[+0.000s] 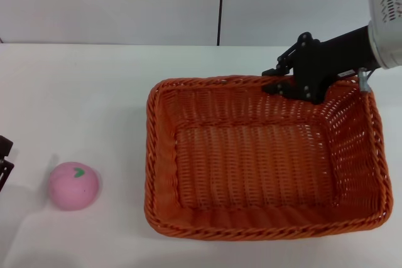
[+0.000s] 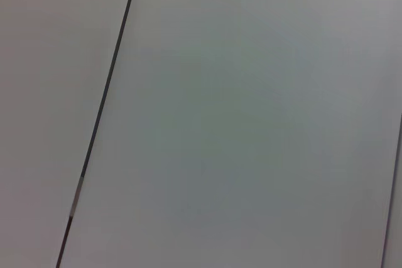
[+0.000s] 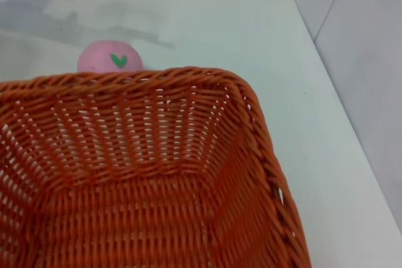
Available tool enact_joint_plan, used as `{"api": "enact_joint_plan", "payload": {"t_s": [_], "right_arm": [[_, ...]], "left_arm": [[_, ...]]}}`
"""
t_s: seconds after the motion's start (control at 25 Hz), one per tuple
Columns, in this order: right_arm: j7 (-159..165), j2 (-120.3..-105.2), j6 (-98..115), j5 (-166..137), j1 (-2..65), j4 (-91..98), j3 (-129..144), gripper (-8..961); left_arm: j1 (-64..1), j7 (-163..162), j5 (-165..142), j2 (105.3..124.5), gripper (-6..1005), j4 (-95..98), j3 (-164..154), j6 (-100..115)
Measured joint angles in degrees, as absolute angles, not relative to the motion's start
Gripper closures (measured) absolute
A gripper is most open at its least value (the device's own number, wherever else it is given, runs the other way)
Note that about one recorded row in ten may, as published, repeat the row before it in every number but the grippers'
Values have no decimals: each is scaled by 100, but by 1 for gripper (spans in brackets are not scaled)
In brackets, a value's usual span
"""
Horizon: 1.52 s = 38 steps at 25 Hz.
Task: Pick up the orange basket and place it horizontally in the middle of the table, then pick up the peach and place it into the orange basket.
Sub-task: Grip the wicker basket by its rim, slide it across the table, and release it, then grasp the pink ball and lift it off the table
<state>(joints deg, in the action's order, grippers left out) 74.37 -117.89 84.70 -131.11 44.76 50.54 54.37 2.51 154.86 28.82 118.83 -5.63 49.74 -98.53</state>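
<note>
Orange basket: I see the orange basket [image 1: 264, 161] lying long side across the white surface [image 1: 81, 92], right of centre in my head view, with nothing in it.
Weave: openwork sloping sides and a braided rim; my right wrist view looks down into one corner of the orange basket [image 3: 144, 174].
Right end effector: the right end effector [image 1: 286, 83] sits at about 1 o'clock of the basket, reaching in from the right over the far rim. Its black fingers [image 1: 279, 88] sit right at the braided edge, close together. I cannot tell whether they are actually pinching the rim.
Peach: the peach [image 1: 74, 185] rests on the surface at about 9 o'clock of the basket, well apart from it, green leaf mark facing up. In my right wrist view the peach [image 3: 110, 59] peeks over the basket's rim.
Left end effector: only a dark sliver of the left end effector [image 1: 5, 158] shows at the left edge of my head view, just beside the peach; I cannot tell how its fingers stand.
Left wrist view: only pale wall panels [image 2: 251, 123] with a dark seam [image 2: 103, 111].
</note>
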Motion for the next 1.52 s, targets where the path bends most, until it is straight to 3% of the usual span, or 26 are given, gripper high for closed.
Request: {"api": "enact_joint_plan", "payload": {"t_s": [0.12,0.6,0.76,1.04,1.2,1.52], "right_arm": [[7437,-11863,8352,-13099,4443,5106,5499,701],[7844,-11894,8214,-12913,4402,5093,5766,664],[7870,-11894,8250,-12522,4245,5241,5728,478],[8015,-11891,8375,-10291,2873,6328,5669,301],[7783,-11892,8347,-8401,1789,6192,5478,301],[7125,-11897,8487,-6731,907,5291,5400,301]], "left_arm": [[253,15487,2882,11883,196,-550,4974,-9852],[245,15487,2883,11874,196,-525,4975,-9830],[252,15486,2882,11858,196,-512,4952,-9830],[-28,15371,2874,11766,195,315,4156,-10381],[-313,15071,2874,11784,195,1054,3609,-10561],[-514,15241,2874,11800,197,1194,3222,-10188]]}}
